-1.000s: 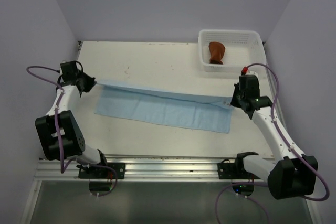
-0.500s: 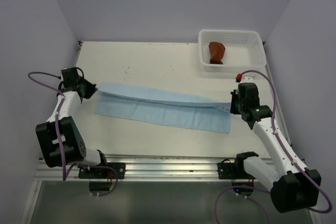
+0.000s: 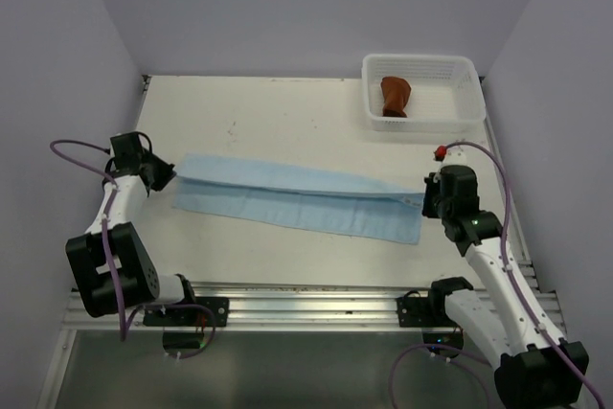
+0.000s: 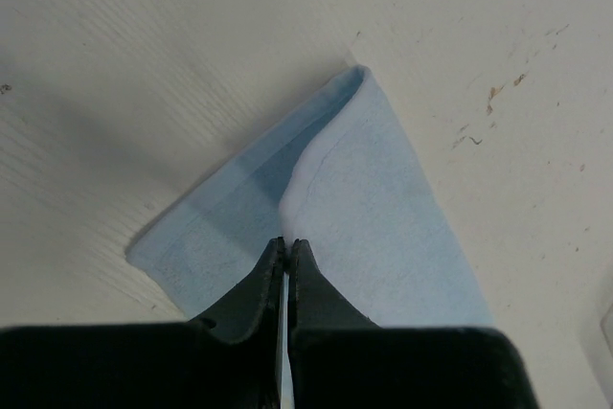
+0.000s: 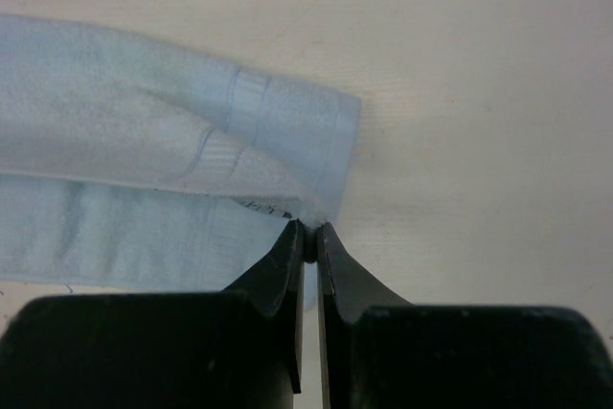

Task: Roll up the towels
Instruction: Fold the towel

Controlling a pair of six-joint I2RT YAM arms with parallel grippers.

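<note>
A long light blue towel [image 3: 297, 198] lies across the table, its far long edge lifted and folded toward the near edge. My left gripper [image 3: 169, 175] is shut on the towel's left corner; the left wrist view shows the cloth [image 4: 354, 198] pinched between the fingertips [image 4: 287, 248]. My right gripper [image 3: 424, 200] is shut on the towel's right corner; the right wrist view shows the corner [image 5: 287, 141] pinched at the fingertips [image 5: 310, 234]. A rolled brown towel [image 3: 395, 96] lies in the white basket [image 3: 460, 69].
The white basket stands at the back right of the table, near the right wall. Purple-grey walls enclose the table on three sides. The aluminium rail [image 3: 306, 308] with the arm bases runs along the near edge.
Both grippers have moved toward the near edge, drawing the towel's held upper edge down over the lower layer. The fold now lies lower and flatter.
</note>
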